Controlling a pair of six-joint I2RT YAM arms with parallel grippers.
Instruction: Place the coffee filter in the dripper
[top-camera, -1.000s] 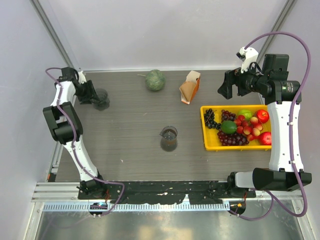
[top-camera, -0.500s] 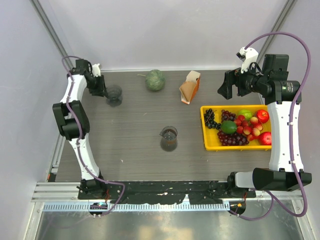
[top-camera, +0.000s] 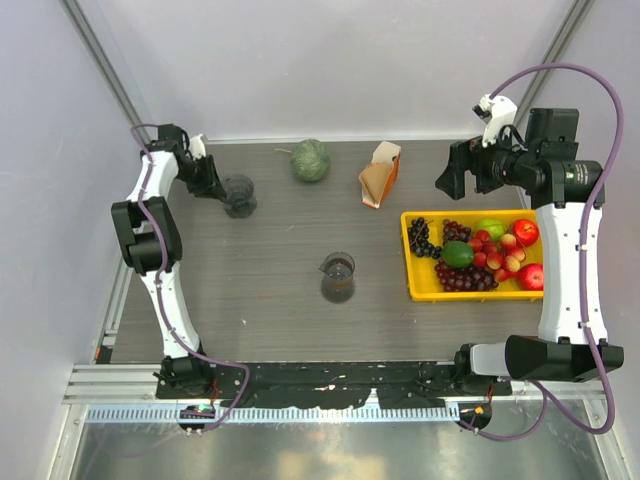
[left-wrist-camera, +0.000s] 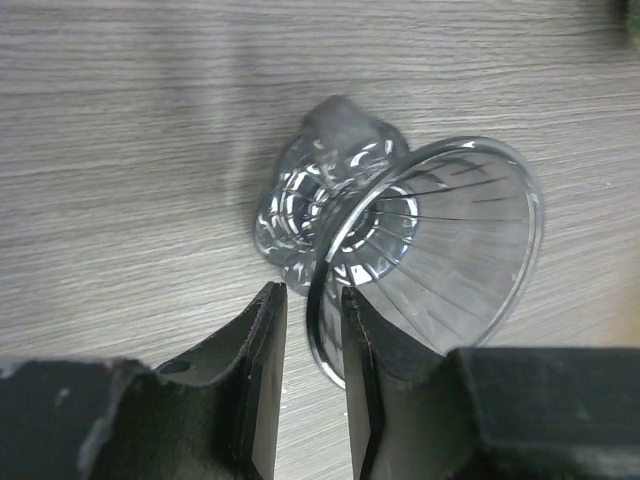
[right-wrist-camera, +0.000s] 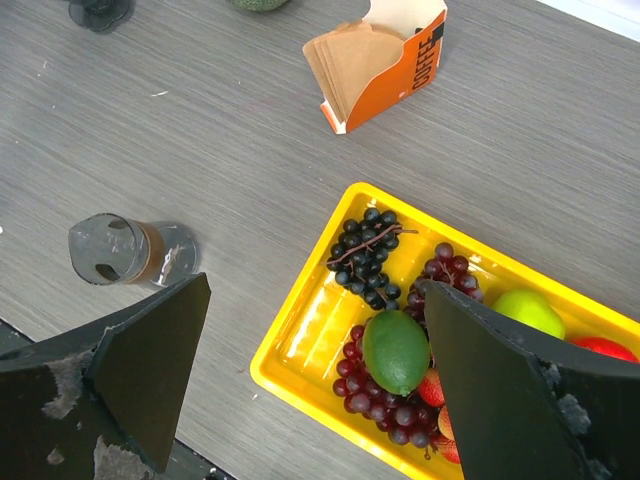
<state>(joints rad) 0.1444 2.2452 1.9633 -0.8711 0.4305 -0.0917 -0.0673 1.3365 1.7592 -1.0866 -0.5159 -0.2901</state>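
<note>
Dripper (left-wrist-camera: 430, 250), far-left on the table (top-camera: 260, 270), was about to be clamped by its rim in the closing left gripper (left-wrist-camera: 308, 300), probably for carrying to centre, while the right gripper (right-wrist-camera: 318, 370) hovered spread wide near the filter pack (right-wrist-camera: 385, 55), with no single coffee filter yet drawn out.

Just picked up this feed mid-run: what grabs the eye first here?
The bright yellow tray heaped with fruit stands out most, on the table's right side. Next, at the far left, the left hand is closing on the rim of the smoky see-through dripper. An orange-and-white pack of brown filters stands near the far edge, right of centre.
</note>
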